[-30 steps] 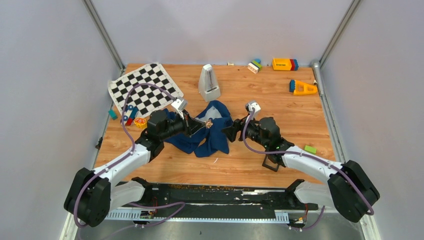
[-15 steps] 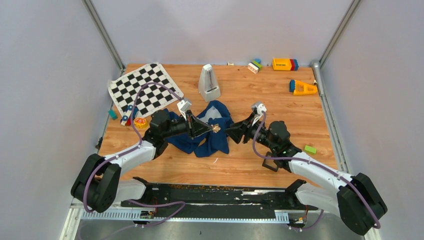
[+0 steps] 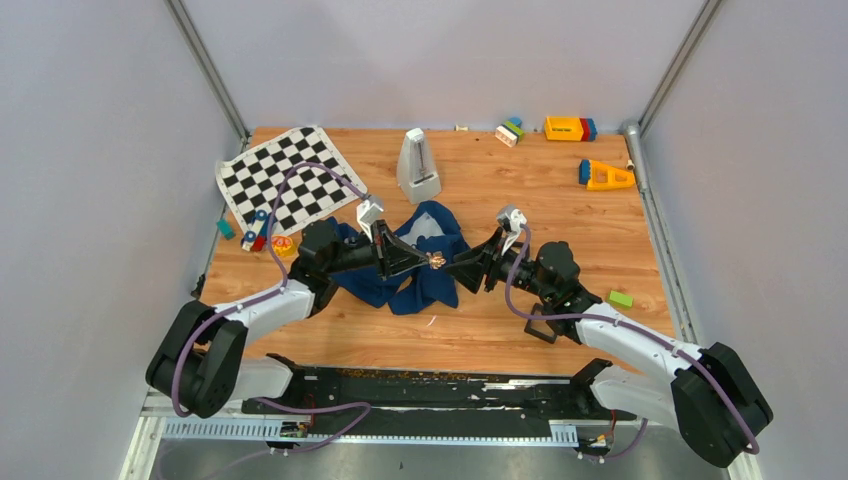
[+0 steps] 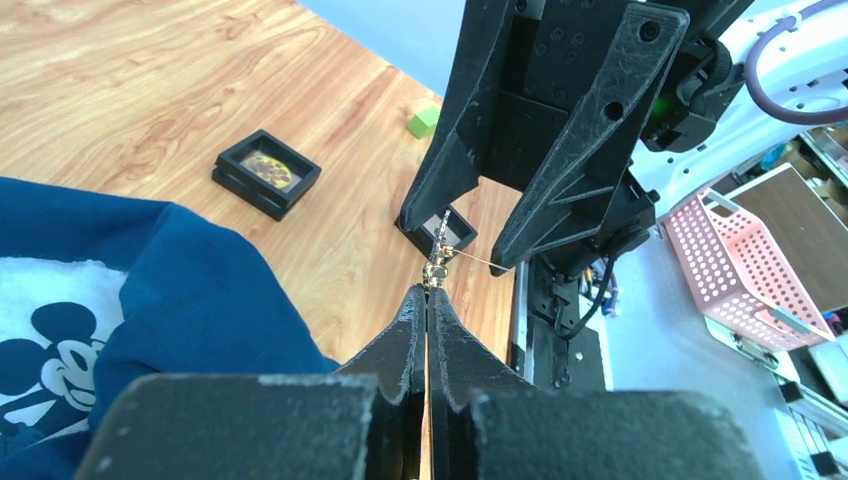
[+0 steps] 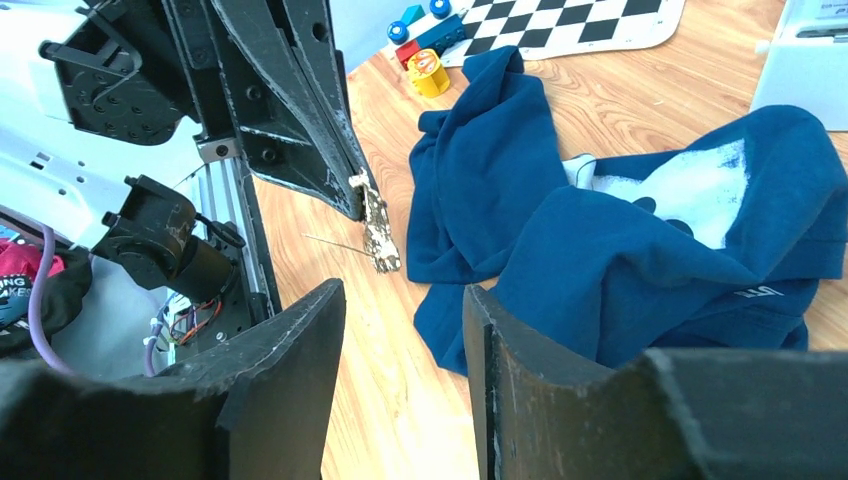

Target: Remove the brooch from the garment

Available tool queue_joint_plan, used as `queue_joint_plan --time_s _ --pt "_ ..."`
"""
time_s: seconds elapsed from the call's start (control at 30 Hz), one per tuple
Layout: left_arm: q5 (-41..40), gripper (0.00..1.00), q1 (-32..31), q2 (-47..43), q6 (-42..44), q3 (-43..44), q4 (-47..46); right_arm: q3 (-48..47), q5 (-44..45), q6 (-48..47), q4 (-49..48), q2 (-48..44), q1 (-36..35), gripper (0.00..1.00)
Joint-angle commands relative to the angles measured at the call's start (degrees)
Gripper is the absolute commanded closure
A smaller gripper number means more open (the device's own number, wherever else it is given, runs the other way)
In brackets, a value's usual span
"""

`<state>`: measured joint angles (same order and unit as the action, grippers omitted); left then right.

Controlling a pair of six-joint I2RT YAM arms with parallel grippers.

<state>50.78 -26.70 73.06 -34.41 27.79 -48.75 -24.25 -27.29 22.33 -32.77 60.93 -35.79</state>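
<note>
The navy garment (image 3: 425, 232) lies crumpled mid-table, its Mickey print (image 4: 45, 325) facing up. My left gripper (image 3: 428, 261) is shut on the tiny gold brooch (image 3: 437, 261), which hangs clear above the cloth. In the left wrist view the brooch (image 4: 437, 262) sticks out past the closed tips of the left gripper (image 4: 427, 295), its thin pin pointing right. My right gripper (image 3: 455, 268) faces it from the right, open, with its fingers (image 4: 585, 150) just short of the brooch. In the right wrist view the brooch (image 5: 378, 235) sits ahead of the right gripper (image 5: 402, 295), with nothing between the jaws.
A chequered cloth (image 3: 290, 178) lies at the back left, with a yellow-red toy (image 3: 281, 244) and small blocks by it. A white metronome-shaped object (image 3: 418, 165) stands behind the garment. Toy blocks (image 3: 570, 128) and an orange wedge (image 3: 605, 176) sit back right. Black square frames (image 4: 265, 172) and a green block (image 3: 621, 298) lie right.
My left gripper has carried the brooch rightward above the garment. The right gripper has risen a little and its jaws have narrowed.
</note>
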Motion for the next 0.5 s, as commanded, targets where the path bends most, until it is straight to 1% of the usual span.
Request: queue_joint_plan --time_s 0.0,0.47 --pt "2.47 1.0 -0.91 1.23 -0.9 0.4 -4.0 -0.7 -2.63 0.7 -3.91 -0.02 0.45 0.52" --pt "3.82 1.0 -2.85 1.92 -0.71 1.17 -4.33 -1.38 -4.44 1.4 -4.57 2.16 0.46 0.54"
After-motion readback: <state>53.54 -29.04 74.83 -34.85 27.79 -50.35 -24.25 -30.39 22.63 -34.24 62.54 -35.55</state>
